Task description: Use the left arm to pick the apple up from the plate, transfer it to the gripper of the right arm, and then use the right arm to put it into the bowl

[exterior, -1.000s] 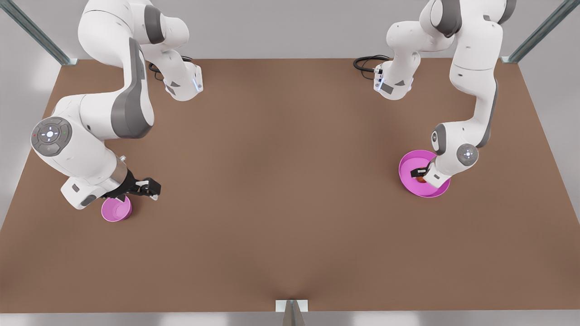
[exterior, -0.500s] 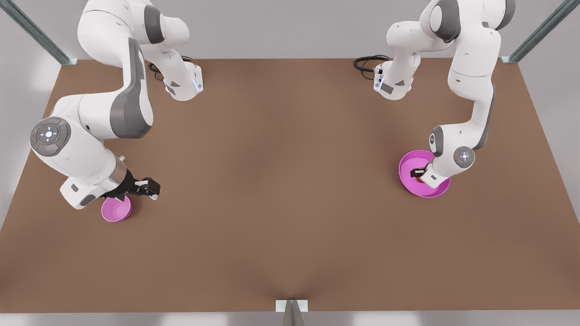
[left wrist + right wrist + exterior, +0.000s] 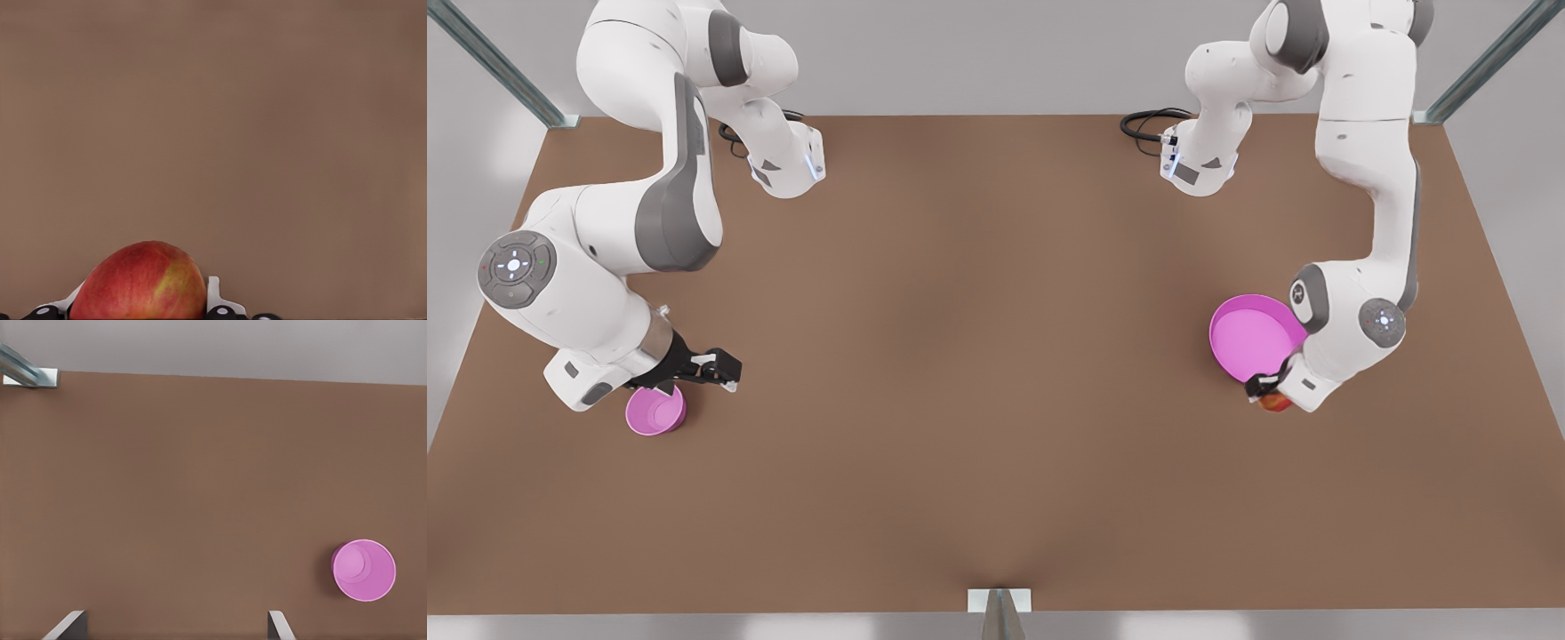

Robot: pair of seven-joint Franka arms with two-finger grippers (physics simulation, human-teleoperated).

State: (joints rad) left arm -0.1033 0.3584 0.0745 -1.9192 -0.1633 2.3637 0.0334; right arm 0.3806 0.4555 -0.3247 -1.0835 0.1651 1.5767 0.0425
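The apple [image 3: 139,281], clamped in the left end effector [image 3: 1270,392] just beside the plate [image 3: 1249,333], could be dropped at handover if released before the spread-fingered right end effector [image 3: 713,366], waiting by the bowl [image 3: 655,411], is closed.

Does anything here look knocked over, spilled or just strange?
Nothing stands out. The plate and bowl sit flat on the table. The left gripper holds the apple off the plate; the right gripper waits open beside the bowl.
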